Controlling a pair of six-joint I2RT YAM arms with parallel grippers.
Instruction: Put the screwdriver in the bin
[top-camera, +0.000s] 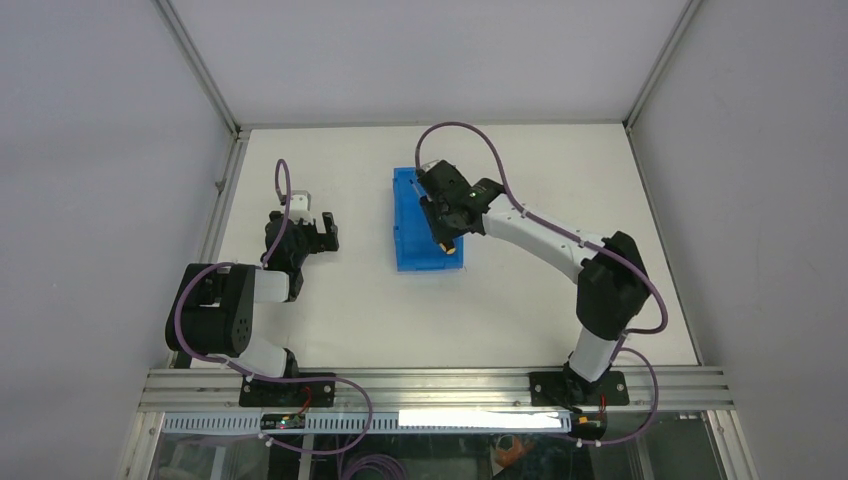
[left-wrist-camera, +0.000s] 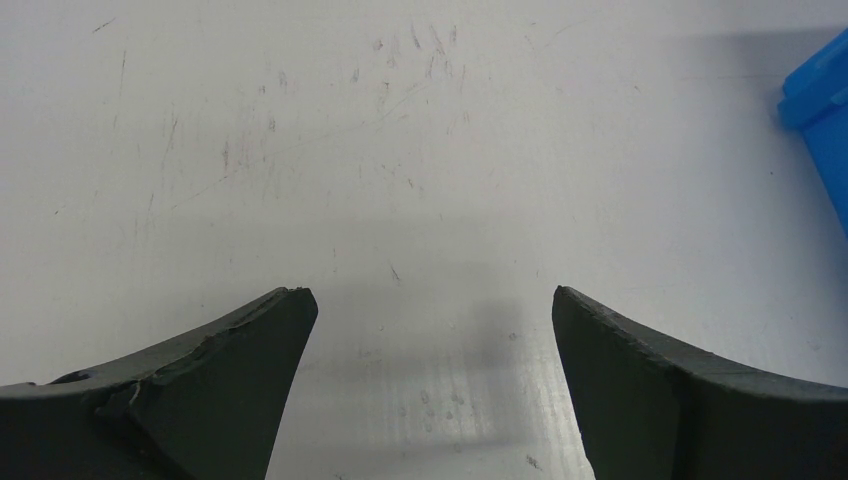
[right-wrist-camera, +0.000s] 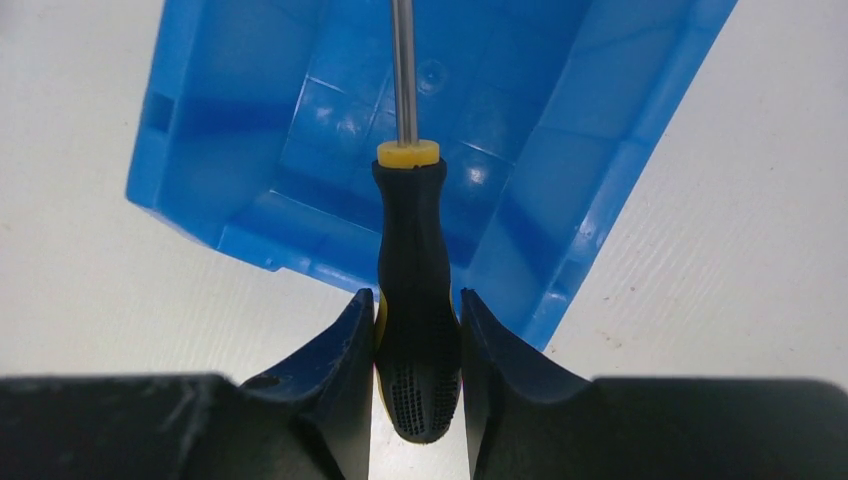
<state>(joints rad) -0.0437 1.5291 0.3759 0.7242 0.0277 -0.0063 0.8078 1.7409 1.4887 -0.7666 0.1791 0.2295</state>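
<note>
The screwdriver (right-wrist-camera: 415, 260), black-handled with a yellow collar, points its metal shaft down into the blue bin (right-wrist-camera: 250, 130). Its handle crosses the bin's near wall, and the butt end sticks out over the table. My right gripper (right-wrist-camera: 415, 295) is closed on the handle, its fingers pressing it from both sides. In the top view the right gripper (top-camera: 443, 222) hangs over the bin (top-camera: 410, 250), with the screwdriver's (top-camera: 447, 242) yellow end at the near right corner. My left gripper (top-camera: 325, 228) is open over bare table to the left of the bin.
The left wrist view shows scratched white table between the open left gripper (left-wrist-camera: 435, 295) fingers and one corner of the bin (left-wrist-camera: 820, 110) at the right edge. Aluminium frame rails border the table on all sides.
</note>
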